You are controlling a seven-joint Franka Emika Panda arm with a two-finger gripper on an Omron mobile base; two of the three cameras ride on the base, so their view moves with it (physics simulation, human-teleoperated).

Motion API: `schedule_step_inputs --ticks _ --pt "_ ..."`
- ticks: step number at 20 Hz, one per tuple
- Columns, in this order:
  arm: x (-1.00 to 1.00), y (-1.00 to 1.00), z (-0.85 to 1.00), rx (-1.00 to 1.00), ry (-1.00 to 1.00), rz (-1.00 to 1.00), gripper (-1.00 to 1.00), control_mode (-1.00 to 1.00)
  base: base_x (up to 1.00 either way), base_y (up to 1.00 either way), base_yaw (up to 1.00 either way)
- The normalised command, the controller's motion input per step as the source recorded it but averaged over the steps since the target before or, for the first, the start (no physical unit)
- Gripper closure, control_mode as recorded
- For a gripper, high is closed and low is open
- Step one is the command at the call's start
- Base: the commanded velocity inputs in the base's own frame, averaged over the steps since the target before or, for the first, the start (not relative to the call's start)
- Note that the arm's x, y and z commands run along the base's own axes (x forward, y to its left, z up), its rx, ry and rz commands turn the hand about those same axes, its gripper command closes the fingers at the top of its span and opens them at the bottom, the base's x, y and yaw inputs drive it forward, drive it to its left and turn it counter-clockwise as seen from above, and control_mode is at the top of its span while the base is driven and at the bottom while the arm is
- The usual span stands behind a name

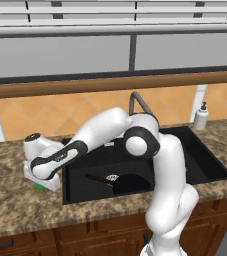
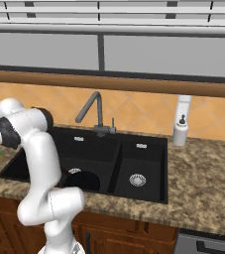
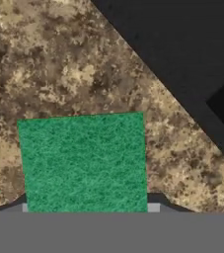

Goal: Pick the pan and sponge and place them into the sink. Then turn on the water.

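Sponge (image 3: 84,163): green top face up, flat on the counter (image 3: 59,59), directly beneath the pincer and square to it in the hand view. In the left base view a sliver of green shows under the hand at the counter's left part, just beside the sink's (image 1: 195,160) left rim.

Pincer (image 1: 40,186): lowered onto the sponge, hand pointing straight down. Fingertips are not clearly seen; small grey bits show at the sponge's two lower corners in the hand view. Cannot tell whether the jaws are spread or pinching the sponge.

Pan (image 1: 127,184): lying in the left basin of the sink, to the right of the pincer and lower than it, handle pointing back toward the pincer's side. In the right base view its round black body sits by the left drain, partly behind the arm.

Arm pose: rises from the base in front of the sink, bends at the elbow over the left basin, forearm reaches left and down to the counter.

Faucet (image 2: 91,111): behind the sink, spout over the left basin. Soap bottle (image 1: 201,116) on the counter well to the right of the pincer, behind the sink's far corner.
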Motion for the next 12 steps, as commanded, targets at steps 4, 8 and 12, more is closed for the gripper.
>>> schedule_step_inputs --ticks 4,8,12 --pt "0.00 -1.00 0.21 -0.13 0.01 -0.11 1.00 -1.00 0.00 0.00 0.00" --pt "0.00 -1.00 0.04 -0.13 0.02 -0.15 1.00 -1.00 0.00 0.00 0.00" --pt "0.00 -1.00 0.00 -0.08 0.15 -0.20 1.00 -1.00 0.00 0.00 0.00"
